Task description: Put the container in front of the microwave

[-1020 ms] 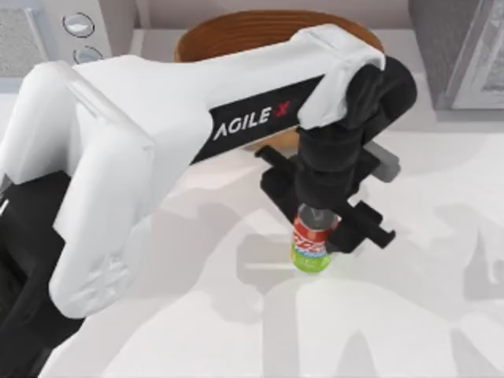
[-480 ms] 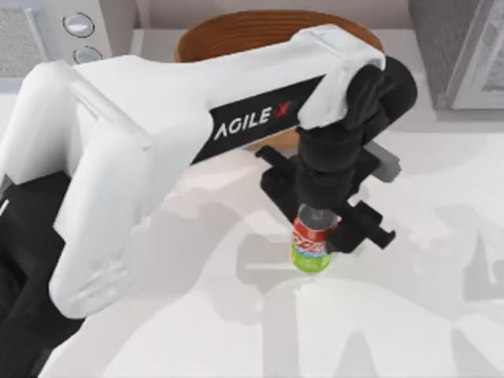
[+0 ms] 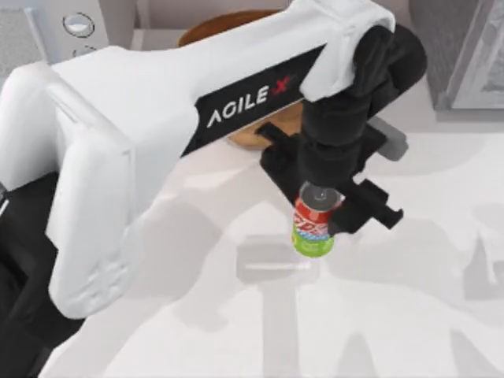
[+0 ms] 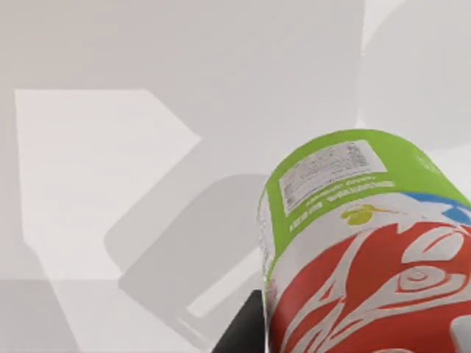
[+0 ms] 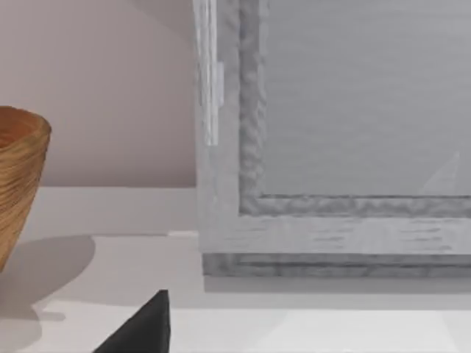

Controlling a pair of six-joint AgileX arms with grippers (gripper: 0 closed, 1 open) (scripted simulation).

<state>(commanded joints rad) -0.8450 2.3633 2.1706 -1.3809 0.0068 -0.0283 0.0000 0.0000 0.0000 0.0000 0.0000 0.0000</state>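
The container [image 3: 313,230], a small can with a red upper band and lime-green lower part, hangs upright just above the table near its middle, its shadow lying to the left. My left gripper [image 3: 319,214] comes down from above and is shut on the container's upper part. Up close in the left wrist view, the container [image 4: 368,243] stands out against the pale table. The microwave [image 3: 59,27], light grey with round silver dials, stands at the back left corner, partly hidden by my left arm. My right arm is parked at the right, facing the darker grey appliance.
A large brown woven bowl [image 3: 216,27] sits at the back centre, mostly hidden under my left arm; the right wrist view shows the bowl [image 5: 18,176] too. A darker grey appliance [image 3: 465,55] stands at the back right. Open tabletop [image 3: 394,331] lies in front and to the right.
My left arm has risen and shifted slightly toward the back, lifting the container off the table. The container's shadow has separated from it.
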